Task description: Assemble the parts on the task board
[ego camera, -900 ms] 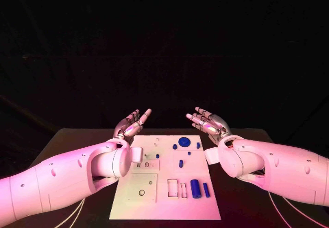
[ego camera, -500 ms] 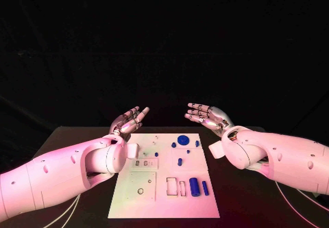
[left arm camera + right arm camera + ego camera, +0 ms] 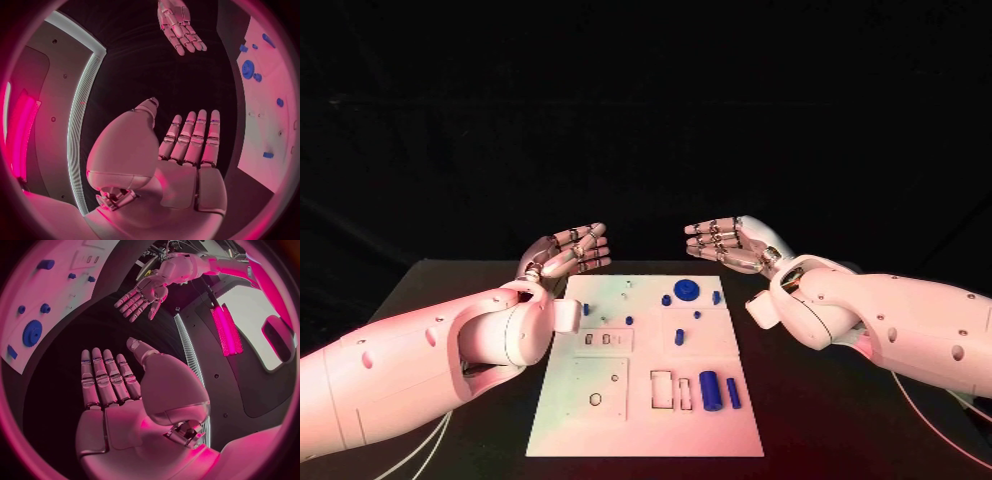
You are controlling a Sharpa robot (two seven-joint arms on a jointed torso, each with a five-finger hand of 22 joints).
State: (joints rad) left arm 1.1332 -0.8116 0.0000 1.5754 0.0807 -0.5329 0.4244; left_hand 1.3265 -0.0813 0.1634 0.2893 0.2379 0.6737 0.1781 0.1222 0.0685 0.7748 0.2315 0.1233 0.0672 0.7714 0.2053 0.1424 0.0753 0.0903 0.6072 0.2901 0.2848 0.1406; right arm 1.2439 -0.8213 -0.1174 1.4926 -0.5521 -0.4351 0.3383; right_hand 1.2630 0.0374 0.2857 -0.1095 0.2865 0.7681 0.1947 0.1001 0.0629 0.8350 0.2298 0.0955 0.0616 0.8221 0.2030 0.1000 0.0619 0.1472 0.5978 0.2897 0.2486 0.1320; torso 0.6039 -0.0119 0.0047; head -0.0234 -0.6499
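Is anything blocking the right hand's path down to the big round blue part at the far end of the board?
Nothing visible does. The right hand is open above the table, beyond the task board's far edge, and the round blue part lies uncovered, with only small blue pieces beside it.

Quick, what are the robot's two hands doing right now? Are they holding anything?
Left silver hand: open, fingers straight, holding nothing.
Right silver hand: open, fingers straight, holding nothing.

A wide gap separates both raised hands (fingers empty) above the task board [image 3: 711, 435].
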